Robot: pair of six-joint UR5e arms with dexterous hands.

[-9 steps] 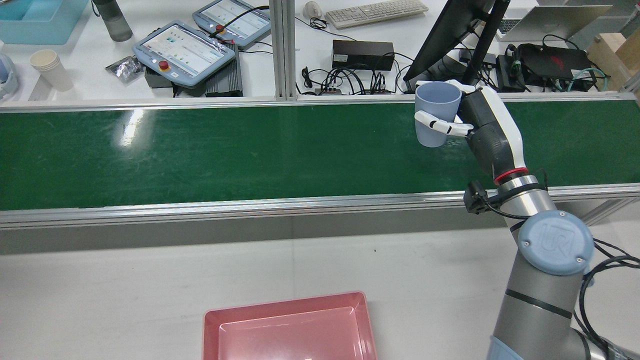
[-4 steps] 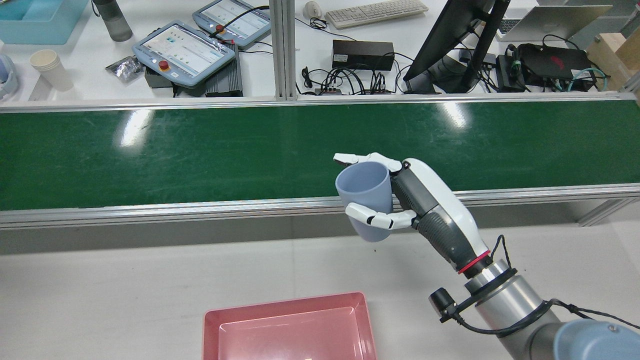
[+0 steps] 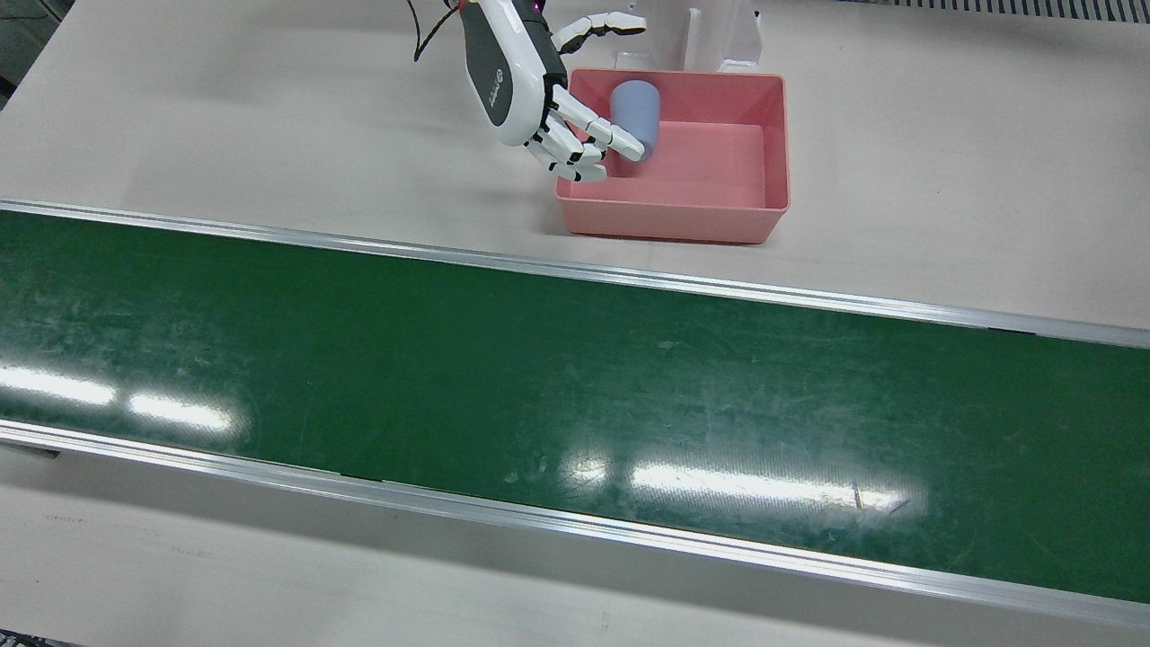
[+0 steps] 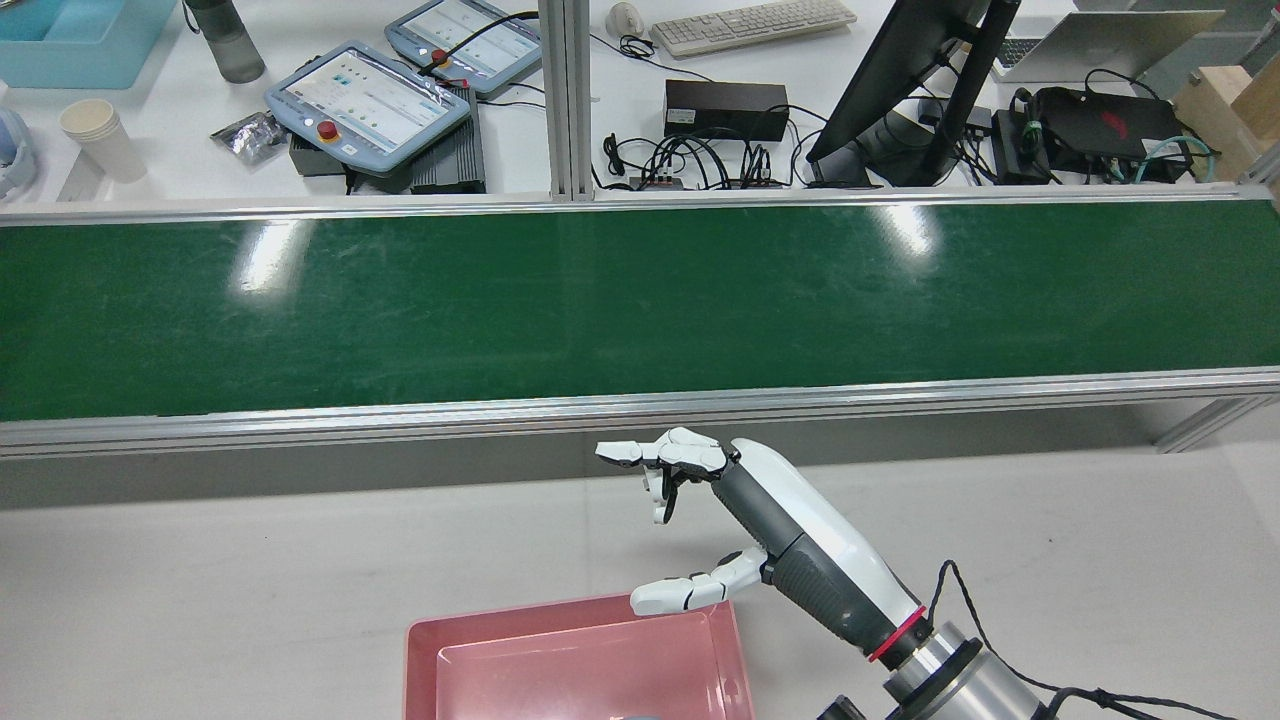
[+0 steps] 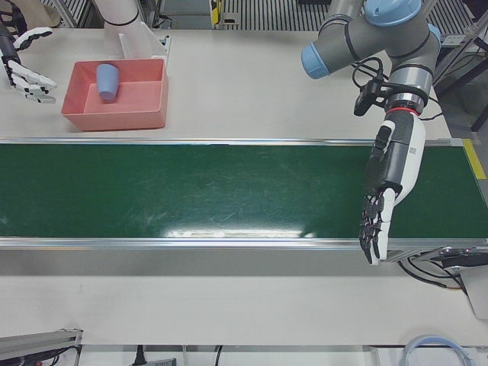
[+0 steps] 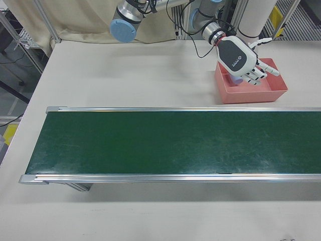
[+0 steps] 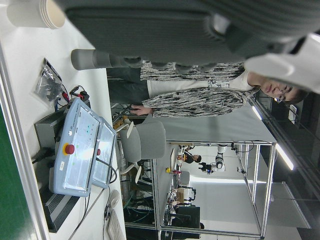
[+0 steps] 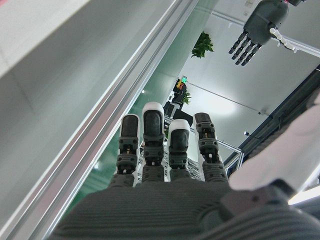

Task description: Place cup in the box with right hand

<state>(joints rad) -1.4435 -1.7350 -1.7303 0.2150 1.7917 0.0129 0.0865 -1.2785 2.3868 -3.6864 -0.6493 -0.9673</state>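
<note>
Cup [image 3: 634, 110] no longer in right hand [image 3: 530, 85]; it now sits in the box [image 3: 773, 144], upper centre of front view. Hand spread, empty, beside the box's edge. Placement looks done; only withdrawal left.

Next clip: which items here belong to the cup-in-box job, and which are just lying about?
Job:
- cup, lying in the box
- pink box
- right hand, fingers apart, holding nothing

Lying about:
- green conveyor belt
- left hand, idle over the belt
- teach pendants
- keyboard
- monitor
- paper cups
</note>
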